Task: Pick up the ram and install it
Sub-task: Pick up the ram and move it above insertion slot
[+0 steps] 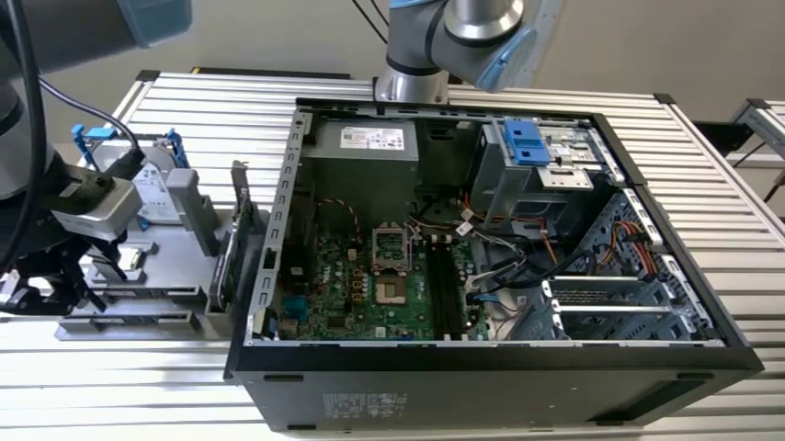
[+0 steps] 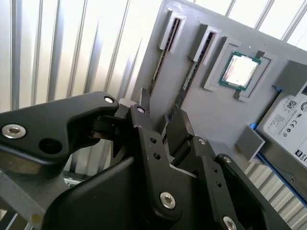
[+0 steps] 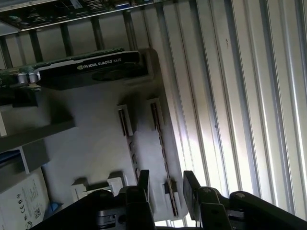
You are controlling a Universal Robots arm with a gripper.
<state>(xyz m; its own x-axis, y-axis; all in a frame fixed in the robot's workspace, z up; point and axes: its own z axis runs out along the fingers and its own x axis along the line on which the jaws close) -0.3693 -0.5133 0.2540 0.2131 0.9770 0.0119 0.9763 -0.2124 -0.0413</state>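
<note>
Running lengthwise between spread claw (image 3: 168,188), ram (image 3: 161,143) edge-up

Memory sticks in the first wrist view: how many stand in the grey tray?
2. Both stand on edge in neighbouring slots of the tray: one stick lines up between the open gripper's fingers, the other stick beside it. More may be hidden.

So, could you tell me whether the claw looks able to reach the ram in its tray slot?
Probably yes: in the first wrist view the open claw hangs over the ram in the gray tray and seems to straddle it, with nothing in between.
</note>
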